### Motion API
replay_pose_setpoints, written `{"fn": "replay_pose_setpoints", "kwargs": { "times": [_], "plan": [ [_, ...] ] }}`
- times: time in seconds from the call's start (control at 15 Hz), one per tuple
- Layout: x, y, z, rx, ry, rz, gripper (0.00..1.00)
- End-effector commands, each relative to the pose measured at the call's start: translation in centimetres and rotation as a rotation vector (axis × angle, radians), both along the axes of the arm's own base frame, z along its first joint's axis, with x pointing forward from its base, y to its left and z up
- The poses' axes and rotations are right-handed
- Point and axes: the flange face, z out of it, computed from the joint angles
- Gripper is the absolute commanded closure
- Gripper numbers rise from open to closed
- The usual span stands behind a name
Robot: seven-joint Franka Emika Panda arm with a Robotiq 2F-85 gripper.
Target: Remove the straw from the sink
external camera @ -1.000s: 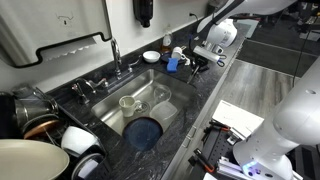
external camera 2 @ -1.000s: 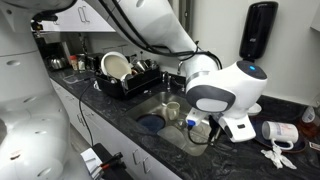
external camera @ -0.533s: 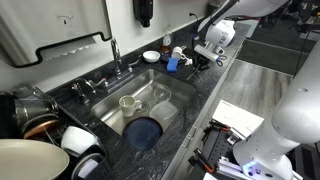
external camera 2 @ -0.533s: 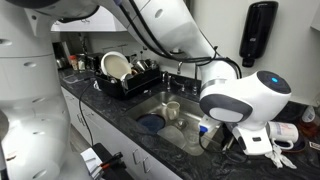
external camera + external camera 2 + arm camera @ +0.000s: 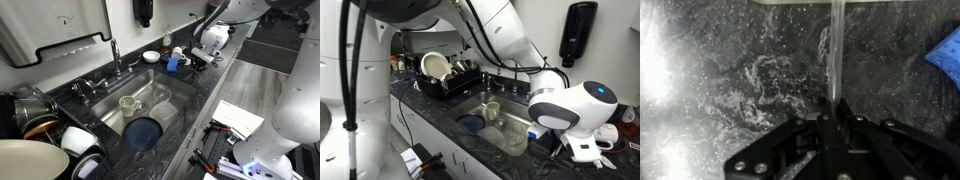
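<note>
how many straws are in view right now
1: a clear straw pinched in the hand, above the dark counter, seen in the wrist view. Others may be hidden.

White robot arm (image 5: 565, 105) bending low across the right of the frame, sink (image 5: 470, 106) lying at centre of the dark desk (image 5: 428, 104), holding a cup (image 5: 492, 109) and blue plate (image 5: 470, 124), dish rack (image 5: 448, 76) standing upper left, black dispenser (image 5: 578, 30) hanging upper right.

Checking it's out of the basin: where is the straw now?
In the wrist view the straw is pinched in the gripper above the dark countertop, with a blue object to its right.
</note>
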Motion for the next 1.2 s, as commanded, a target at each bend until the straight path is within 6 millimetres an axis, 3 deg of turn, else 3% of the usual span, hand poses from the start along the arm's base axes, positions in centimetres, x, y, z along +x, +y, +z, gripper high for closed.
{"fn": "replay_pose_setpoints", "kwargs": {
  "times": [0.0,0.13,0.67,0.87,1.13],
  "plan": [
    [0.8,-0.7,-0.5,0.005,0.009,-0.001,0.63],
    [1.0,-0.7,-0.7,0.009,0.014,0.006,0.56],
    [1.3,-0.4,0.2,0.024,0.017,0.020,0.02],
    [0.7,1.1,3.0,0.002,0.054,0.057,0.00],
    [0.4,4.2,9.1,-0.081,0.177,0.097,0.00]
  ]
}}
